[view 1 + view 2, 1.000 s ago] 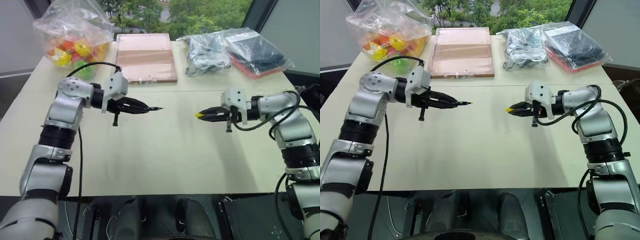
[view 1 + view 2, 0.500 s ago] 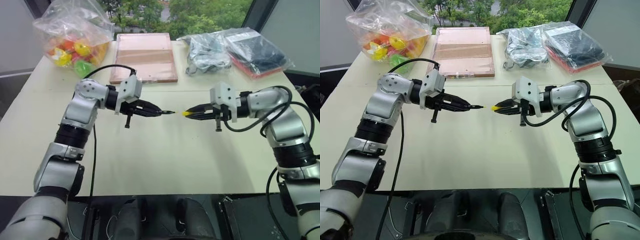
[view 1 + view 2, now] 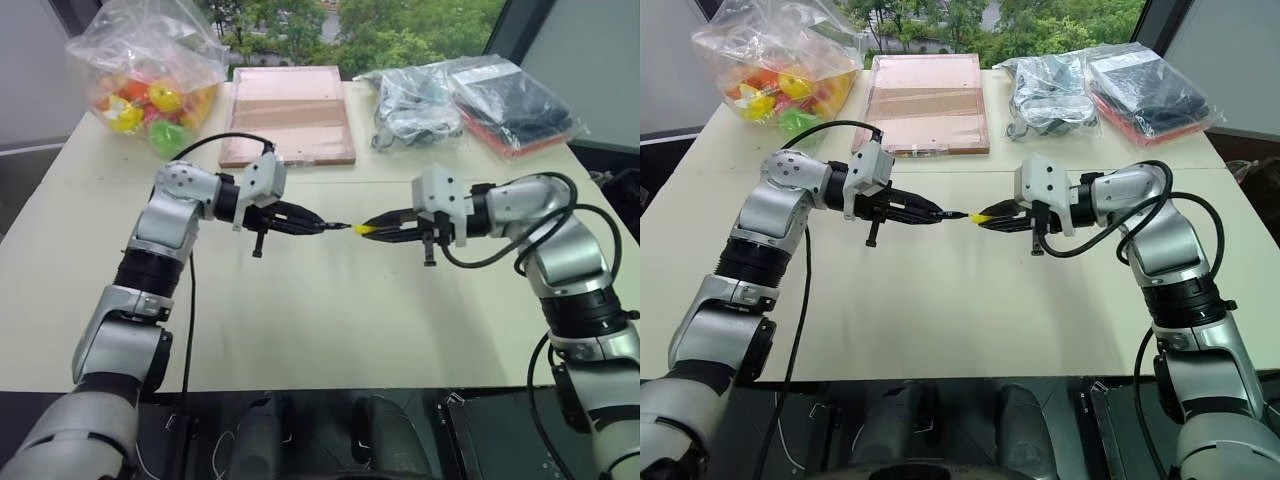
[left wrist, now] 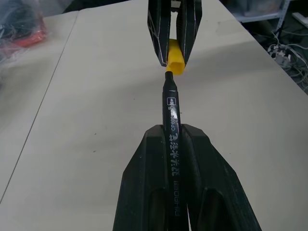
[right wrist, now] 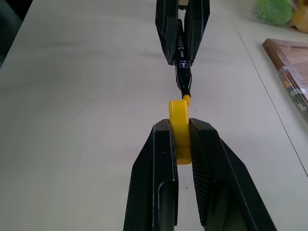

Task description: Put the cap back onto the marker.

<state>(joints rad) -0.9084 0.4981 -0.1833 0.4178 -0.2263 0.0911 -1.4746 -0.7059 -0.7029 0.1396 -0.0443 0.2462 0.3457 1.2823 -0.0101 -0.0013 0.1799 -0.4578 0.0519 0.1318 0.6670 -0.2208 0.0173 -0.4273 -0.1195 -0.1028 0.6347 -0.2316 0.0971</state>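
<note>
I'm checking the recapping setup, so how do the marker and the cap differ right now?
The marker is long, slim and black with printing; the cap is short, stubby and plain yellow. The left gripper holds the marker, the right gripper the cap. Both are held above the table, lined up tip to opening.

Head stereo overhead; wrist close-ups facing.

One table [image 3: 330,330], bearing everything counted. Two grippers above it: left gripper [image 3: 322,224] and right gripper [image 3: 372,227]. One marker [image 4: 171,108], one cap [image 5: 179,126]. Along the table's far edge: one bag of toys [image 3: 150,70], one flat brown board [image 3: 290,112], two further plastic bags [image 3: 415,100] [image 3: 515,100].
</note>
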